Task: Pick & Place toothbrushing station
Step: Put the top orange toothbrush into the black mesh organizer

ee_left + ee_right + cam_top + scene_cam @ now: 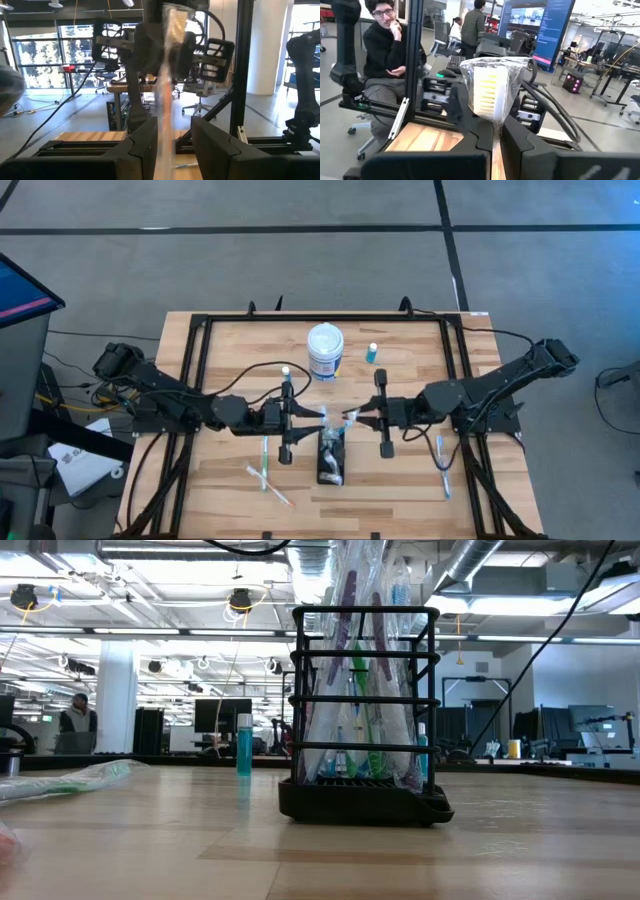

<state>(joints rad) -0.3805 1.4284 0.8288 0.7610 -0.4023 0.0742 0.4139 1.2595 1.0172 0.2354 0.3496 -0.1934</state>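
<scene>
Now both tools meet just above the toothbrushing station point(331, 458): left tool point(318, 417) is part open and right tool point(352, 417) pinches a wrapped toothbrush point(489, 90).

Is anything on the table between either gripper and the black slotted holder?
Nothing visible. The left gripper and right gripper flank the toothbrushing station, the left part open and the right shut on a wrapped toothbrush above it. The white tub stands farther back.

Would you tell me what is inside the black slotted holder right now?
The toothbrushing station holds several upright plastic-wrapped toothbrushes, green and purple among them. Their overlapping wrappers hide the exact count.
</scene>
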